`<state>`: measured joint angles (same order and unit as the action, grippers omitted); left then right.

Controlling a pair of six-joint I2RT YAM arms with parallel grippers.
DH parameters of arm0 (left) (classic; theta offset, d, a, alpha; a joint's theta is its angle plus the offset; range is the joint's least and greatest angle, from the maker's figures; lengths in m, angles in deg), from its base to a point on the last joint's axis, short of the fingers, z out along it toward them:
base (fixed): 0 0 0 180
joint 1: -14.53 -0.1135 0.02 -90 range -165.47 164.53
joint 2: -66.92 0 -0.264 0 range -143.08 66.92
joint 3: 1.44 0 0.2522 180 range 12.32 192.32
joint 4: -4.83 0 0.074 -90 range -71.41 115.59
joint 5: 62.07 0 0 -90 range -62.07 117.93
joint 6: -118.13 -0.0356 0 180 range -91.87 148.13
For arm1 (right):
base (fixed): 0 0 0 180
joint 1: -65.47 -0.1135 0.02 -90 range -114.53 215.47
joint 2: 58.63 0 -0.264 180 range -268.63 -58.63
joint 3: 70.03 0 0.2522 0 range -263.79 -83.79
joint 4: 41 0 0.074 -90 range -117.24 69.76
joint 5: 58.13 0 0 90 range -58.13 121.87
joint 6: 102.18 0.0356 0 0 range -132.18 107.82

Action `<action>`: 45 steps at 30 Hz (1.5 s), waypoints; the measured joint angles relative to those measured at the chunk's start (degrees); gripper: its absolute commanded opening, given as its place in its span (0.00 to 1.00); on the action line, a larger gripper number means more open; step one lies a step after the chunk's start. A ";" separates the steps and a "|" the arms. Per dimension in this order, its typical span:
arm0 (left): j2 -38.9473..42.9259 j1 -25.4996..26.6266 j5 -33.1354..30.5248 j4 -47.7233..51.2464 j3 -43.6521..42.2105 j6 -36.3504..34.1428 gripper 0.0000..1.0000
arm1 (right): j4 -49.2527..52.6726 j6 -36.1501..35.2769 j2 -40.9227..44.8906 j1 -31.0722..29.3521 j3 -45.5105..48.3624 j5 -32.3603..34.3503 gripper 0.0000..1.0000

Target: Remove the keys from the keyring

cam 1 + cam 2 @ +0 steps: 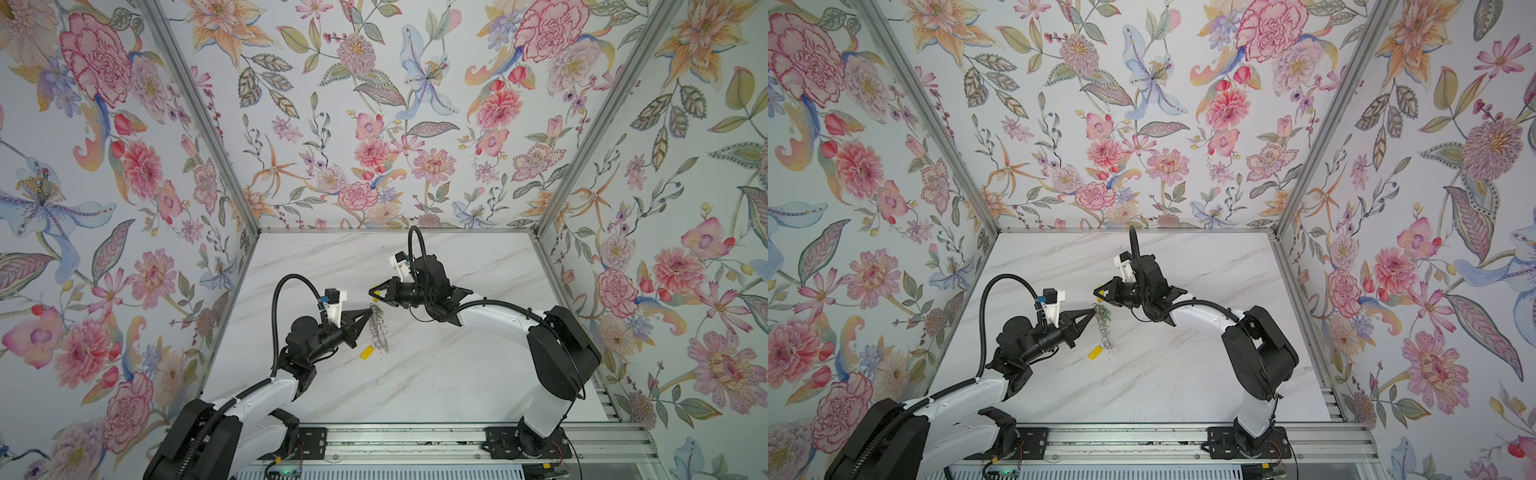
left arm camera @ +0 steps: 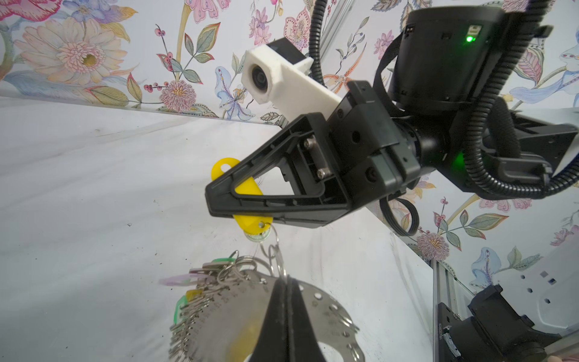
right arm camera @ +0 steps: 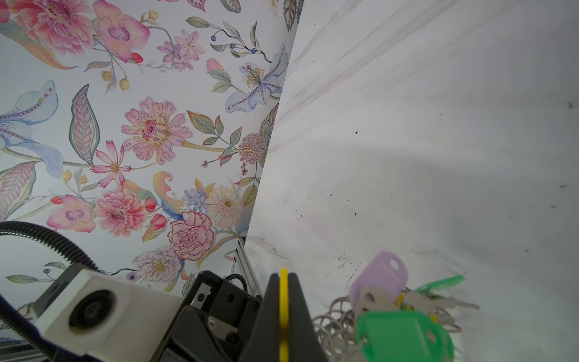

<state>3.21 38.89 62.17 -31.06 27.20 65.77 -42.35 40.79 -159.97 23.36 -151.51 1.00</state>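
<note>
The keyring [image 2: 225, 316], a flat grey plate edged with wire loops, hangs edge-on in both top views [image 1: 380, 328] [image 1: 1104, 328]. My left gripper [image 2: 285, 283] [image 1: 371, 309] is shut on its rim. Several keys [image 3: 416, 301] with green [image 3: 404, 332] and lilac [image 3: 379, 275] tags bunch on one side. My right gripper [image 3: 283, 279] [image 1: 372, 293] is shut on a yellow tag [image 2: 250, 223] [image 3: 284, 301], which a wire loop [image 2: 275, 250] still links to the plate. Another yellow tag [image 1: 366, 352] [image 1: 1095, 352] shows by the ring's near end; I cannot tell if it is attached.
The white marble table [image 1: 457, 365] is bounded by floral walls [image 1: 374, 124] on three sides and an aluminium rail [image 1: 415, 436] at the front, where both arm bases sit. Both grippers meet a little left of the table's middle.
</note>
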 measured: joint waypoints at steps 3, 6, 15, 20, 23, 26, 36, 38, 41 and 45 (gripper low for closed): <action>-1.16 -0.33 1.57 -2.12 0.00 0.48 0.00 | 2.45 -1.90 1.11 0.04 -0.48 0.26 0.00; -2.19 -0.66 3.10 -4.61 0.00 1.01 0.00 | 4.72 -3.39 3.45 0.15 -0.48 0.74 0.00; -3.76 -1.55 4.76 -12.94 0.00 2.01 0.00 | 7.10 -4.76 10.86 -0.85 2.36 2.80 0.00; -5.62 -1.55 4.83 -15.85 0.00 2.40 0.00 | 7.21 -4.55 11.69 -1.29 3.41 4.02 0.00; -6.43 -1.55 4.79 -17.27 0.00 2.93 0.00 | 6.86 -4.09 12.09 -1.99 4.04 4.57 0.00; -6.69 -1.77 4.72 -18.80 -0.09 3.50 0.00 | 6.73 -3.67 12.09 -2.62 4.07 5.18 0.00; -8.20 -1.92 4.13 -26.73 -1.38 6.82 0.00 | 4.09 -2.05 10.49 -3.91 4.13 5.14 0.00; -9.77 -1.97 4.15 -28.98 -1.60 8.13 0.00 | 3.28 -1.95 9.44 -4.13 4.04 4.74 0.00; -12.74 -2.19 4.17 -32.37 -1.86 10.56 0.00 | 2.86 -1.75 8.33 -4.15 3.72 4.81 0.00; -17.05 -2.36 4.20 -36.24 -1.84 14.49 0.00 | 3.39 -1.75 7.61 -4.15 3.32 5.77 0.00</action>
<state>-13.84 36.53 66.37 -67.30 25.36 80.27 -38.96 39.04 -152.36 19.21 -148.19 6.77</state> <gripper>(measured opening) 0.049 0.052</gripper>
